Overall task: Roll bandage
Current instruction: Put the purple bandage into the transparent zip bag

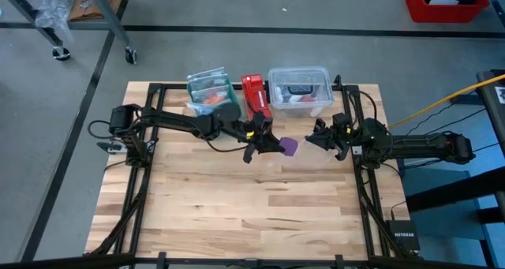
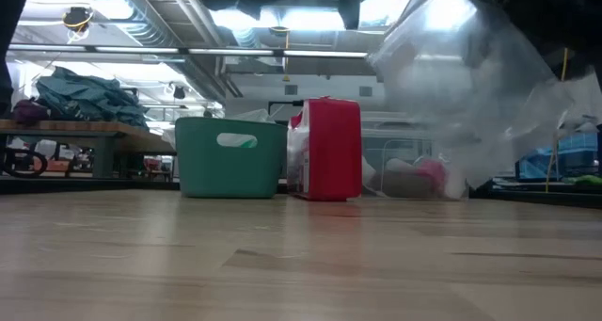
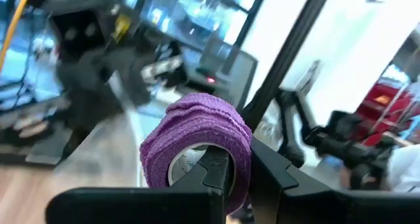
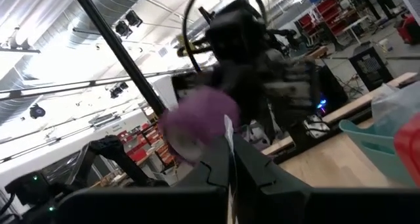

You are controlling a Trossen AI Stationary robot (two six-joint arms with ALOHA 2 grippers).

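Standing behind: green bin [image 1: 209, 88], red box [image 1: 255, 95], clear tub [image 1: 300, 91]

Bandage [image 3: 197, 148]: small purple fabric, coiled into tight roll, pale hollow core visible at one end, crinkled outer wrap. Held in my left gripper [image 3: 237, 178], raised off tabletop [image 1: 237, 214], above far middle part, near red box, between my two arms.

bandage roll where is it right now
In the high view the bandage is near the table's middle, held by the left gripper, just in front of the red box; the right gripper is close beside it.
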